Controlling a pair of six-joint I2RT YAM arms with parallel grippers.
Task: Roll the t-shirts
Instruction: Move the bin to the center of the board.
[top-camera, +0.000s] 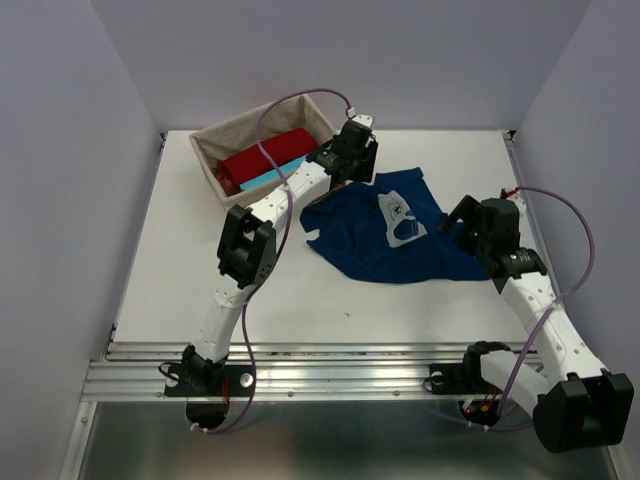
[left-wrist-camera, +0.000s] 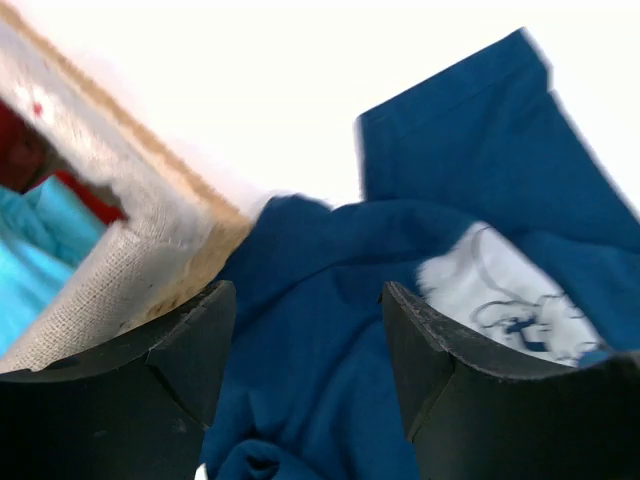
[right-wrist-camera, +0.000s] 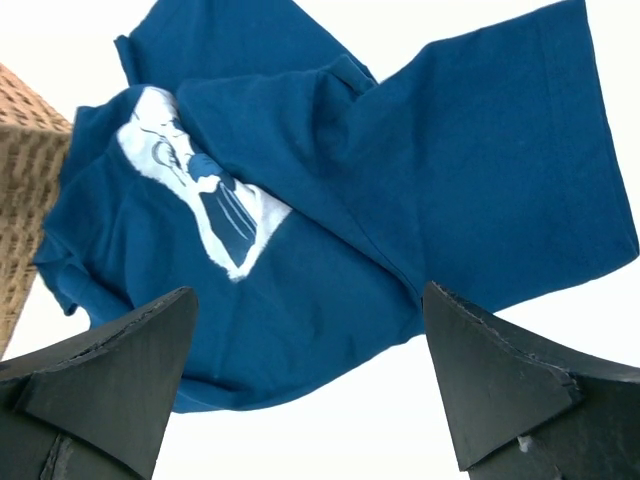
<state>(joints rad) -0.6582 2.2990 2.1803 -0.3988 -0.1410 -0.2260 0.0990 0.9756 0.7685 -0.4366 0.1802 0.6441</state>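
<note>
A dark navy t-shirt with a white print lies crumpled on the white table, right of the basket. My left gripper hovers at the shirt's far left corner, next to the basket. In the left wrist view this left gripper stands open, with bunched navy cloth under and between its fingers. My right gripper is at the shirt's right edge. In the right wrist view the right gripper is wide open over the shirt's near hem, gripping nothing. Red cloth and light-blue cloth lie in the basket.
The lined wicker basket stands at the back left of the table; its corner is right beside my left fingers. Purple cables loop over both arms. White walls enclose the table on three sides.
</note>
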